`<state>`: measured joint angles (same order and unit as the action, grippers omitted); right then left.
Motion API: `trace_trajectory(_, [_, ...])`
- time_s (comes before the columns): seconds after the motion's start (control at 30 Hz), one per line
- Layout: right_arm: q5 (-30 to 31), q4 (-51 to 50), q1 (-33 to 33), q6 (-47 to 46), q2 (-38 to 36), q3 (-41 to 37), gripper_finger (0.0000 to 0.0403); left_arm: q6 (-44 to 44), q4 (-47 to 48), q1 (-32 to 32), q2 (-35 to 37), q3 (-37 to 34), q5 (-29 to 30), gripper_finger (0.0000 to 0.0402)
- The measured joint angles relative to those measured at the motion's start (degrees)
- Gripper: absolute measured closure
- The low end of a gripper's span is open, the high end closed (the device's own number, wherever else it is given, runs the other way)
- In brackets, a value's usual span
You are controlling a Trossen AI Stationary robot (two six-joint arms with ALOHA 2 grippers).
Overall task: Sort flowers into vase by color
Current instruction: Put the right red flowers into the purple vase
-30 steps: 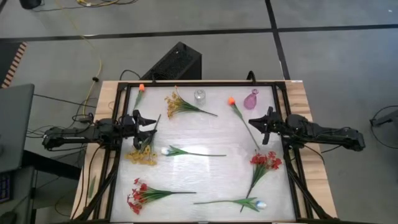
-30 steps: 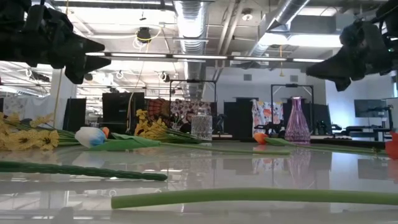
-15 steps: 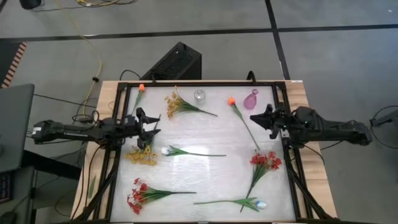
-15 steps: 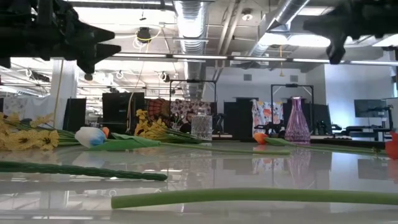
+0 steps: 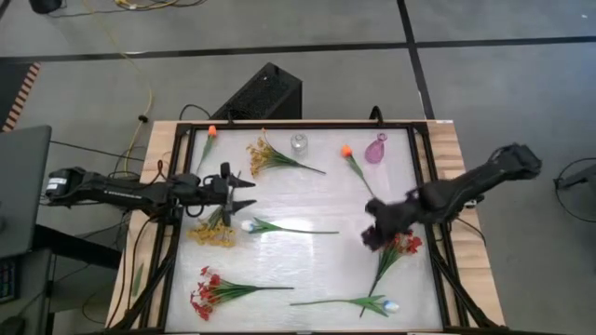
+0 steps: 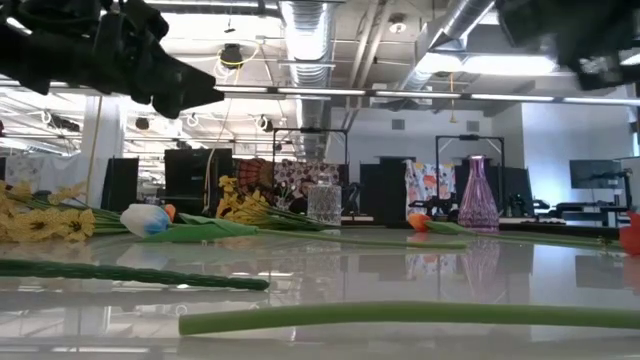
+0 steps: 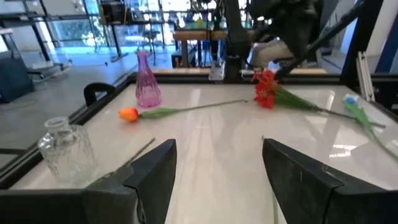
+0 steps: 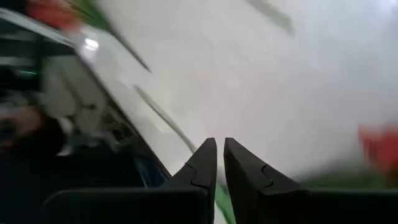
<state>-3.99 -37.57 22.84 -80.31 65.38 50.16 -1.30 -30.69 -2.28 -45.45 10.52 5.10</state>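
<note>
Change, right arm: a second ago it lay straight across the table's right edge near the purple vase [image 5: 375,149]; now it reaches diagonally inward, with the right gripper [image 5: 373,234] over the head of the red cluster [image 5: 400,243] on the right half.
Change, left arm: it has slid a little inward along the left side; the left gripper [image 5: 244,194] now sits beside the yellow spray [image 5: 213,232], just above the white tulip [image 5: 250,225].
Meaning for task: judged as the opening approach to a first pick, probably the red cluster. No flower is in either vase yet.
Right pincer: fingers [image 8: 202,163] nearly together, only a thin slit between them, nothing held. They would need to spread before taking a stem.
Left pincer: fingers [image 7: 155,172] spread wide, empty, pointing across the table toward the far vases.
Right arm pose: elbow out past the table's right edge, forearm angled down and in, wrist tipped toward the surface.
Left arm pose: stretched low and level from the left edge.
Flowers: all flat on the white tabletop [image 5: 307,200]. Orange tulip [image 5: 346,151] lies just beside the purple vase; second yellow spray [image 5: 261,156] near the clear glass vase [image 5: 298,143]; another red cluster [image 5: 205,291] at the front left; second white tulip [image 5: 384,305] at the front right.
Vases: both upright at the back edge, well apart.
</note>
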Motion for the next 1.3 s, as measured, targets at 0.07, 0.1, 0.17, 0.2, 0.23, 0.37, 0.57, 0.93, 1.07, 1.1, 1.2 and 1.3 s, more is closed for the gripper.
trace_trajectory(0.07, [-1.5,0.1,3.2,-6.5,3.7,0.1,0.0344,-0.2,0.0,0.0,-0.6,0.1,-0.3,0.0172])
trace_trajectory(0.1, [-2.4,0.0,4.7,-10.0,5.5,0.1,0.0344,-0.6,0.1,0.0,-0.8,0.1,-0.3,0.0172])
trace_trajectory(0.17, [-4.0,0.0,7.8,-16.6,8.8,0.1,0.0344,-1.2,0.8,0.0,-0.8,0.1,-0.4,0.0172])
trace_trajectory(0.2, [-4.3,0.0,9.4,-19.8,10.3,0.1,0.0344,-1.3,1.1,0.0,-0.8,0.1,-0.6,0.0172])
trace_trajectory(0.23, [-4.3,0.1,10.8,-23.0,11.6,0.1,0.0343,-1.3,1.6,0.0,-0.8,0.2,-1.1,0.0172])
trace_trajectory(0.37, [-4.1,-0.4,15.4,-32.0,16.3,0.1,0.0328,-1.4,2.5,0.0,-0.8,0.2,-3.3,0.0172])
trace_trajectory(0.57, [-3.9,0.4,17.9,-41.1,20.4,0.1,0.0271,-2.1,3.0,0.0,-0.8,0.2,-3.9,0.0172])
trace_trajectory(0.93, [-3.5,1.4,17.5,-48.1,25.1,0.1,0.0133,0.1,4.5,0.0,-0.8,0.2,-6.0,0.0172])
trace_trajectory(1.07, [-3.6,3.0,17.1,-48.9,28.8,0.2,0.0129,0.5,4.9,0.0,-0.8,0.2,-6.5,0.0172])
trace_trajectory(1.1, [-3.6,3.4,17.0,-48.6,29.3,0.2,0.013,0.5,5.1,0.0,-0.8,0.2,-6.4,0.0172])
trace_trajectory(1.2, [-3.5,3.6,16.4,-48.1,30.2,0.3,0.0145,0.7,5.8,0.0,-0.8,0.2,-6.4,0.0172])
trace_trajectory(1.3, [-0.8,3.2,16.0,-47.3,29.9,0.3,0.0186,1.3,5.8,0.0,-0.8,0.2,-6.4,0.0172])
